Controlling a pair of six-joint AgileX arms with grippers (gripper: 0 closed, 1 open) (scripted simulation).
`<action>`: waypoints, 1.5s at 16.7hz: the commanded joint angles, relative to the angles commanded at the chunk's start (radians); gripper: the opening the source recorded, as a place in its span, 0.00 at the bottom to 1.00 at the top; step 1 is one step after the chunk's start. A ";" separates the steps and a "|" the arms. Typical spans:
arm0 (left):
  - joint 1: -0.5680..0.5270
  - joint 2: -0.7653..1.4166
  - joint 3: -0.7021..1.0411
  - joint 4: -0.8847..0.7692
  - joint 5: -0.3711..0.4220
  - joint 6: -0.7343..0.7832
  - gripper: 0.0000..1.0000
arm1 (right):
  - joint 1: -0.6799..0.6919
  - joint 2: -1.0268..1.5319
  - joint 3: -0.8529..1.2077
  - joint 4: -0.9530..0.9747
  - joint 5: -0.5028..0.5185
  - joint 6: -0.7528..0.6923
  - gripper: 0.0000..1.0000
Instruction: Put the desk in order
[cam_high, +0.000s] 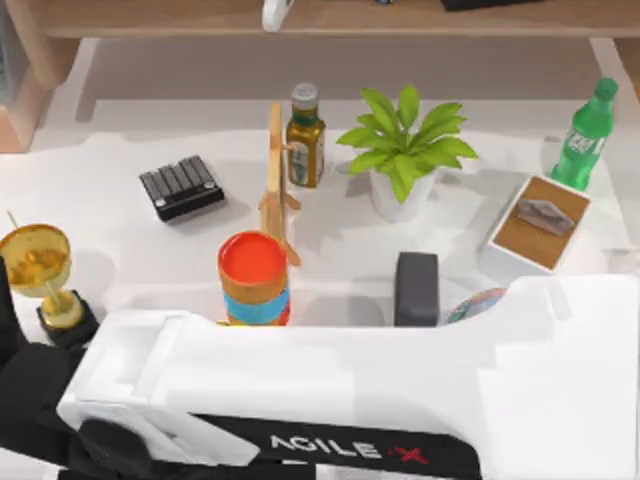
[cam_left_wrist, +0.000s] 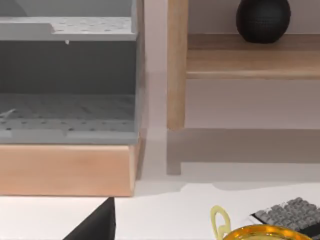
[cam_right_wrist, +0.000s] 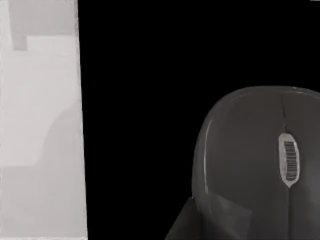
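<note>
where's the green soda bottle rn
In the top view, the green soda bottle stands upright at the desk's far right, just behind the white box with the wooden lid, right of the potted plant.

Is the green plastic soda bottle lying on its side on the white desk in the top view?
No, the green plastic soda bottle stands upright near the right edge of the white desk, cap on top.
</note>
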 joint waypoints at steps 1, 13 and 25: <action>0.000 0.000 0.000 0.000 0.000 0.000 1.00 | -0.003 -0.003 0.001 -0.001 -0.001 0.001 0.00; 0.000 0.000 0.000 0.000 0.000 0.000 1.00 | -0.004 -0.035 0.027 0.002 0.003 0.004 0.00; 0.000 0.000 0.000 0.000 0.000 0.000 1.00 | -0.003 -0.064 0.049 0.021 0.006 0.005 0.00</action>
